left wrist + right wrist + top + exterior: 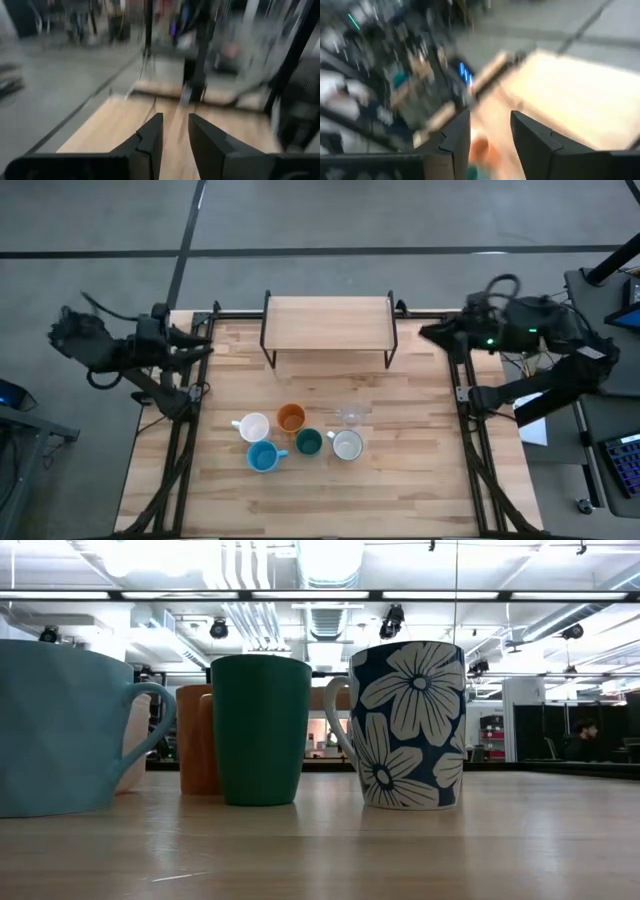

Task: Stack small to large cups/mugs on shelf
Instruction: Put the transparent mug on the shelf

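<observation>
Several cups stand upright in a cluster on the table's near middle: a white mug (254,426), an orange mug (291,418), a clear glass (351,416), a light blue mug (262,456), a dark green cup (308,443) and a white-rimmed mug (347,445). In the low view that last mug shows a dark blue wall with white flowers (410,725). The shelf (328,323) stands bare at the table's far middle. My left gripper (205,342) hovers open over the far left corner. Over the far right corner my right gripper (430,332) is open too. Both are far from the cups.
Black frame rails run along the table's left (180,440) and right (475,450) sides. Bare wood lies between the shelf and the cups and in front of the cups. A desk with cables and a keyboard (620,465) stands beyond the right edge.
</observation>
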Robot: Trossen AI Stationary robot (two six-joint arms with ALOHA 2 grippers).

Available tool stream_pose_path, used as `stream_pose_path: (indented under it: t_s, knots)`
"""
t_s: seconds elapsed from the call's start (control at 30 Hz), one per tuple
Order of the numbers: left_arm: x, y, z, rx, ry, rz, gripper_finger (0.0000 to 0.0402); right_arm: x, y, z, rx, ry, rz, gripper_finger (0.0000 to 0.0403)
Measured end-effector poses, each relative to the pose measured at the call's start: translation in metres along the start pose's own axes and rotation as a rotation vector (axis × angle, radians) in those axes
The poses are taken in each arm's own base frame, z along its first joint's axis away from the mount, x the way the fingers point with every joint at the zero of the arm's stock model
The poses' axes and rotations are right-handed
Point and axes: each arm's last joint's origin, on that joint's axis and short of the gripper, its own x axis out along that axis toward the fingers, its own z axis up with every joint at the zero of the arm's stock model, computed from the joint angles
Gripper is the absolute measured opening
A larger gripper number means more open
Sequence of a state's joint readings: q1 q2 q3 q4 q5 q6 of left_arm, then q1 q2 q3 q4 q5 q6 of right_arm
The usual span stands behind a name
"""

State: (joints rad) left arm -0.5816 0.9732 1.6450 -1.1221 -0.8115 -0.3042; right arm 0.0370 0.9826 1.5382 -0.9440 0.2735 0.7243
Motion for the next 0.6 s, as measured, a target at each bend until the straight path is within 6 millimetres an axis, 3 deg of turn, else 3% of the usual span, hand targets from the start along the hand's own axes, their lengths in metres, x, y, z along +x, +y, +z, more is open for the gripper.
stream_pose_path:
  t_s: [0.1,0.3,0.4,0.6]
  knots:
    - [-0.008,0.003,0.018,0.060,0.152,0.027,0.0083,0.021,0.009,-0.002,-0.064,0.212,-0.026,0.0144]
    - [0.025,-0.030,0.038,0.124,0.299,-0.078,0.0141,0.071,0.018,-0.019,-0.235,0.577,-0.206,0.0170]
    - [0.048,-0.042,0.031,0.122,0.396,-0.045,0.0181,0.097,0.021,-0.030,-0.323,0.720,-0.282,0.0194]
    - [0.086,-0.053,0.006,0.150,0.612,-0.082,0.0253,0.137,0.033,-0.052,-0.516,0.897,-0.244,0.0241]
